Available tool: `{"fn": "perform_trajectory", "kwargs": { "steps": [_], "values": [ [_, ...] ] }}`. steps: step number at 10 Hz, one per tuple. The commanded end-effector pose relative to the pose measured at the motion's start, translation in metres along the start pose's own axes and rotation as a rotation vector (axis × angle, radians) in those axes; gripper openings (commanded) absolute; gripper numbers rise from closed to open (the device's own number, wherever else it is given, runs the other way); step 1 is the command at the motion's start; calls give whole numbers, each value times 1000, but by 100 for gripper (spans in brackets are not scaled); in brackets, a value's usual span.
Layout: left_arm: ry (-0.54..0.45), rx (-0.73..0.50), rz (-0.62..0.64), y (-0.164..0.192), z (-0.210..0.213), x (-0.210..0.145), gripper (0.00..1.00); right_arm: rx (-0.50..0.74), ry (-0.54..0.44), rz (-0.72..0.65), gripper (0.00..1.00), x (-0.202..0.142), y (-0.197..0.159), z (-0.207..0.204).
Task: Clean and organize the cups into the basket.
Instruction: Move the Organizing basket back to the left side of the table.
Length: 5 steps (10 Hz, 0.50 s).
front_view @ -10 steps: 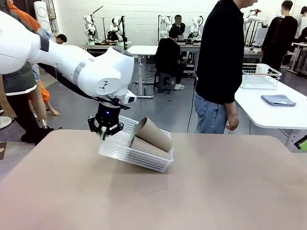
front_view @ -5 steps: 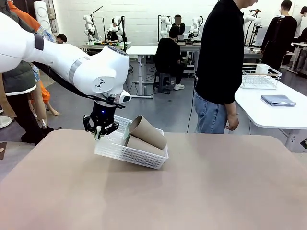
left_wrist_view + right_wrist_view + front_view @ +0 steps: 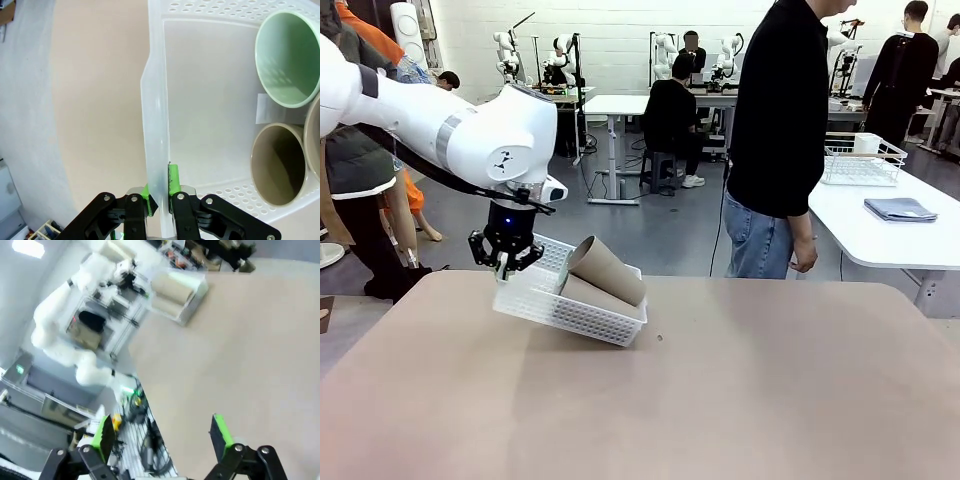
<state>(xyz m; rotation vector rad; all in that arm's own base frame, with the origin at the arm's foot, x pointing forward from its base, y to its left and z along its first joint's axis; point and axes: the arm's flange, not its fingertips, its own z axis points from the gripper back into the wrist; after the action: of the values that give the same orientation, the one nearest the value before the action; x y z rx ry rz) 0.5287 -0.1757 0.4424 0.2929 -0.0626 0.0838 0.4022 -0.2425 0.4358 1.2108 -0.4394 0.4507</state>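
Leftward since the earlier frame, the left end effector (image 3: 506,262) carries the basket (image 3: 570,312), pinching its rim, one end tilted up off the worktop (image 3: 740,400); cups (image 3: 605,272) lie inside. Right end effector (image 3: 162,435) hangs spread, empty.

The white left arm (image 3: 440,125) reaches in from the left side of the front view, elbow bent, wrist pointing straight down. Its black two-finger left gripper (image 3: 505,262) is clamped tight, green pads (image 3: 173,179) pinching a thin white plastic wall between them. The black right gripper (image 3: 162,432) hangs above the tabletop with its green-padded fingers (image 3: 220,434) spread wide and nothing between them.
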Motion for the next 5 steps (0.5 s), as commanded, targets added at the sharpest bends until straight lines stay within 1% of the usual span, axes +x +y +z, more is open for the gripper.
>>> {"fn": "perform_trajectory", "kwargs": {
  "steps": [1, 2, 3, 5],
  "values": [
    [-45, -2, -17, 16, 10, -7, 6, 38, -92, -125, 100, -7, -3, 26],
    [-50, -5, 4, 25, 12, -7, 6, 3, -91, -171, 100, -21, 1, 37],
    [-62, -9, 29, 34, 15, -8, 6, -23, -125, -184, 100, -34, 6, 47],
    [-76, -29, 64, 52, 19, -12, 6, -28, -138, -212, 100, -52, 3, 57]
  ]
}}
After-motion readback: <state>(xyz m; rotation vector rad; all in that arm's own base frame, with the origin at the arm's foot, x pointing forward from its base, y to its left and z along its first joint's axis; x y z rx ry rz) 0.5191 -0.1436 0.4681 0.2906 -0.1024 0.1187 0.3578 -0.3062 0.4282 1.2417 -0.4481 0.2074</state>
